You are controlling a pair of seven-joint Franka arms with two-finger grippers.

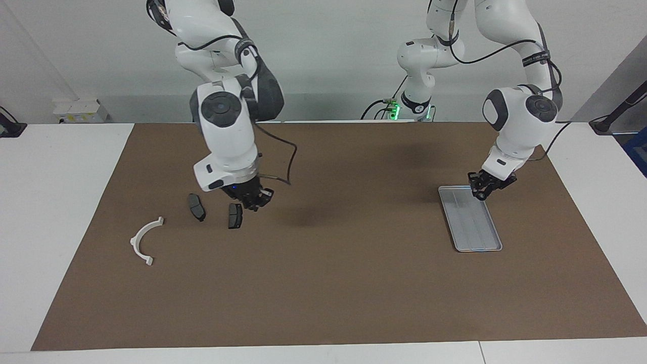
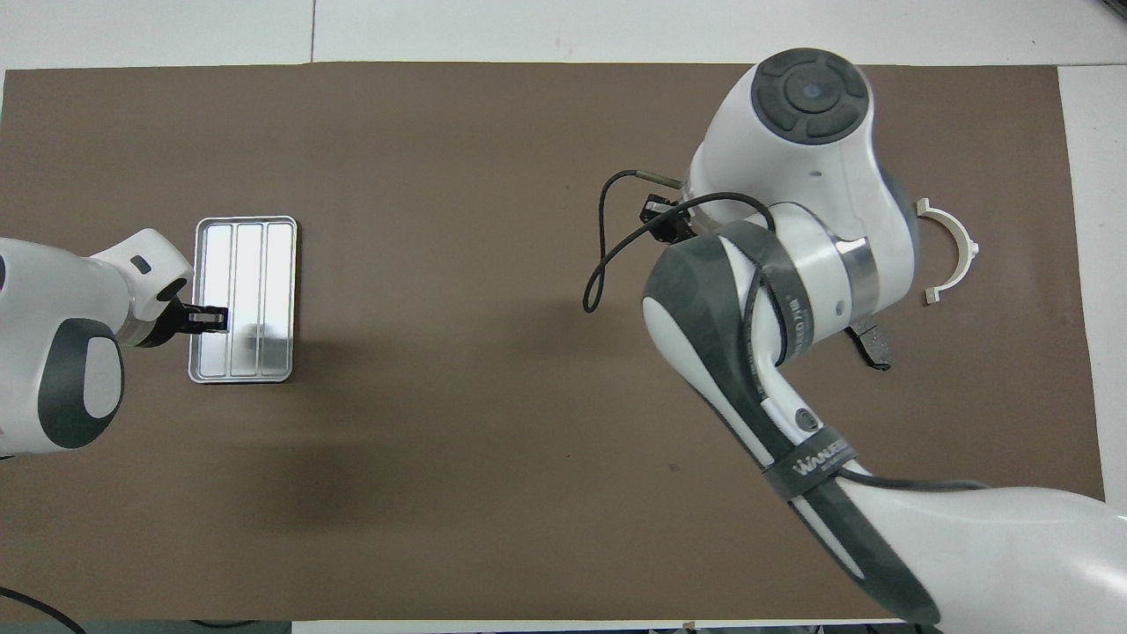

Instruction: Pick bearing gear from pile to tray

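Nothing sits in the tray (image 1: pixel 470 222) yet. Right tool (image 1: pixel 254 200) high beside the pile (image 1: pixel 216 212), left tool (image 1: pixel 482 189) over the tray; grip on both unreadable.

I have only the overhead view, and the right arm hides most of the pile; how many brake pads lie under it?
Observer: Two. The first brake pad lies toward the white bracket, and the second brake pad is beside it.
Operator: Where is the right end effector?
Observer: The right end effector hangs high to the side of the second brake pad; they do not touch.
Operator: And the left end effector?
Observer: The left end effector is over the left long side of the tray, near its middle.
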